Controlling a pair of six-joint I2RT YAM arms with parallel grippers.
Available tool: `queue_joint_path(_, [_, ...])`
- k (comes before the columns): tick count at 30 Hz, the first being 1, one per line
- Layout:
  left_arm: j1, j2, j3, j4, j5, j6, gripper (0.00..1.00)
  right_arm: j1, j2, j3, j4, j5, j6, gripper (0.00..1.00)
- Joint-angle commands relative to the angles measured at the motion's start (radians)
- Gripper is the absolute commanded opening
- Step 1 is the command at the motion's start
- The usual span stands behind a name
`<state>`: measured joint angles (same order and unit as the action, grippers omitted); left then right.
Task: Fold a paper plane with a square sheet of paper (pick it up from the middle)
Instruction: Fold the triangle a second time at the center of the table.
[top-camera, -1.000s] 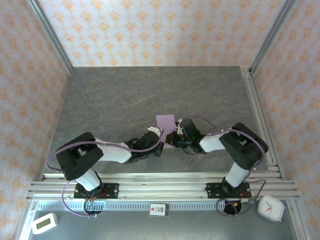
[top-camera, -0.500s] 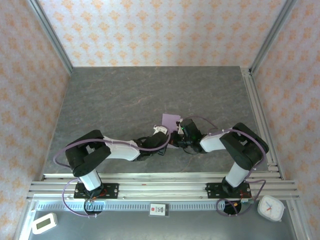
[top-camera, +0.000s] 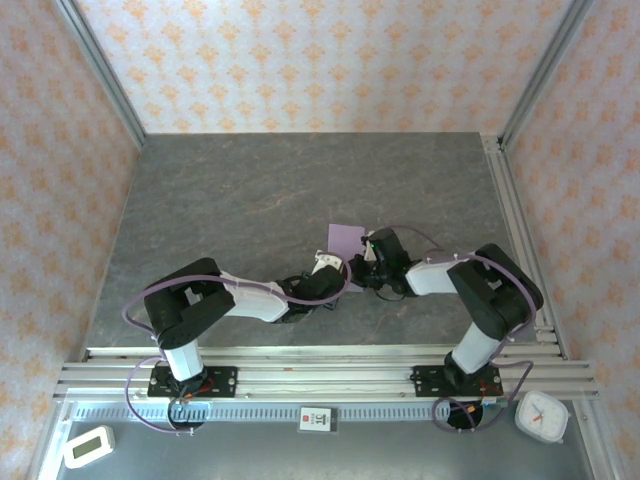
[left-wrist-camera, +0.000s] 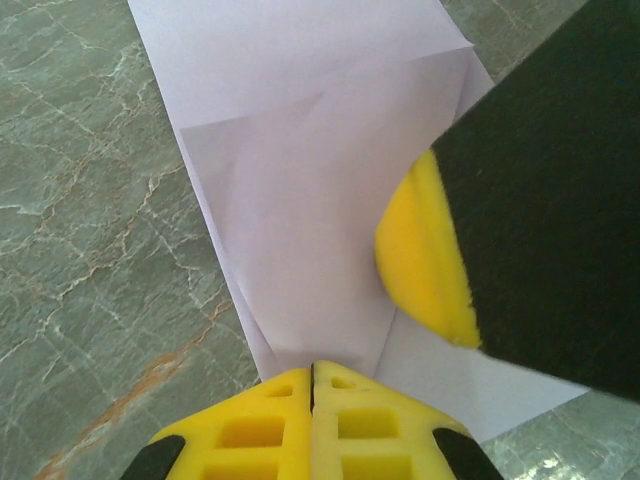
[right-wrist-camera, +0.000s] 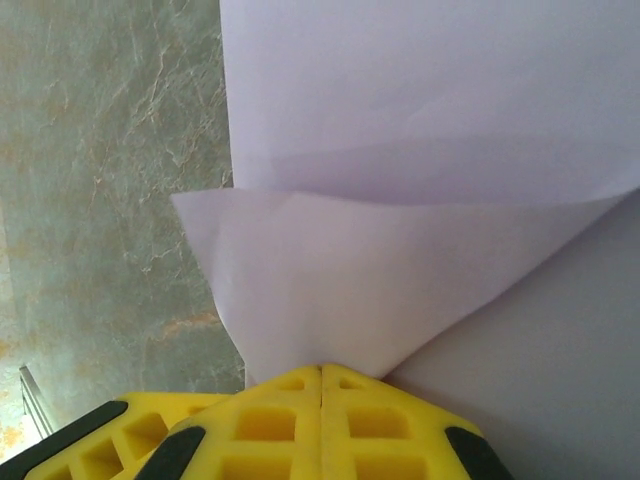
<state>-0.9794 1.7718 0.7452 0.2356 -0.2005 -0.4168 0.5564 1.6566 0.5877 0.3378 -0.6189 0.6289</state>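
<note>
Jaws of the left gripper (left-wrist-camera: 312, 378) are pressed fully together, yellow fingertips meeting on a raised fold at the near edge of the square sheet of paper (left-wrist-camera: 300, 140), apparently pinching it. Jaws of the right gripper (right-wrist-camera: 320, 376) are likewise closed, clamping the tip of a lifted flap of the same pale lilac sheet, which curls up from the flat part and narrows into the fingertips. Seen from the left wrist, one of the right gripper's black fingers, with its yellow pad (left-wrist-camera: 425, 255), rests against the paper's right side, close beside the left fingertips. Faint diagonal creases cross the sheet, and its far portion lies flat on the grey-green marbled tabletop (left-wrist-camera: 80, 200). From above, both arms reach inward and meet near the middle of the table, slightly right of centre, with the lilac paper showing just beyond the two grippers. Patterned peach walls surround the table on three sides.
</note>
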Motion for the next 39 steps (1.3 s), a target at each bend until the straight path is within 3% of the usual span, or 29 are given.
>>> queue_joint_path(1, [-0.013,0.072,-0.052,-0.131,0.074,0.013,0.00,-0.046,-0.064,0.003,-0.045,0.009,-0.031,0.02])
queue_joint_path(10, [-0.013,0.062,-0.066,-0.108,0.095,0.002,0.00,-0.083,-0.120,0.040,-0.079,-0.011,-0.028,0.02])
queue_joint_path(21, [-0.013,0.075,-0.058,-0.114,0.092,0.006,0.00,0.043,0.004,0.074,0.021,0.011,0.036,0.00])
queue_joint_path(39, [-0.013,0.084,-0.080,-0.086,0.109,0.006,0.00,-0.083,0.057,0.065,-0.088,0.060,-0.095,0.00])
